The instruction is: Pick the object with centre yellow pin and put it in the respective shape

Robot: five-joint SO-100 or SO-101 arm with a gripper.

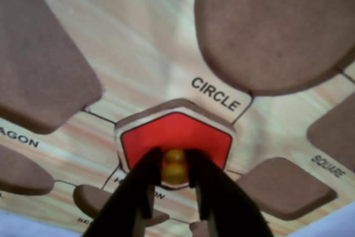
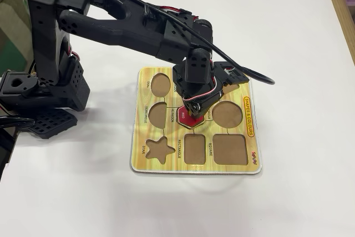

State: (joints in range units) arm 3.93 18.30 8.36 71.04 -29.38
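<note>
The red hexagonal piece (image 1: 176, 137) with its yellow knob (image 1: 174, 166) lies over the hexagon cut-out (image 1: 166, 105) of the yellow shape board (image 2: 145, 162). Only a thin brown sliver of that cut-out shows along the piece's far edge, and a white rim shows round the piece. I cannot tell if it is fully seated. My black gripper (image 1: 173, 162) is shut on the yellow knob, one finger on each side. In the fixed view the gripper (image 2: 191, 114) points down at the board's middle, with the red piece (image 2: 190, 120) under it.
Bare brown cut-outs surround the piece: circle (image 2: 227, 114), square (image 2: 229, 149), rectangle (image 2: 195, 149), star (image 2: 159, 149), oval (image 2: 161, 84) and semicircle (image 2: 158, 115). The arm's base (image 2: 50, 81) stands left of the board on a white table (image 2: 288, 43).
</note>
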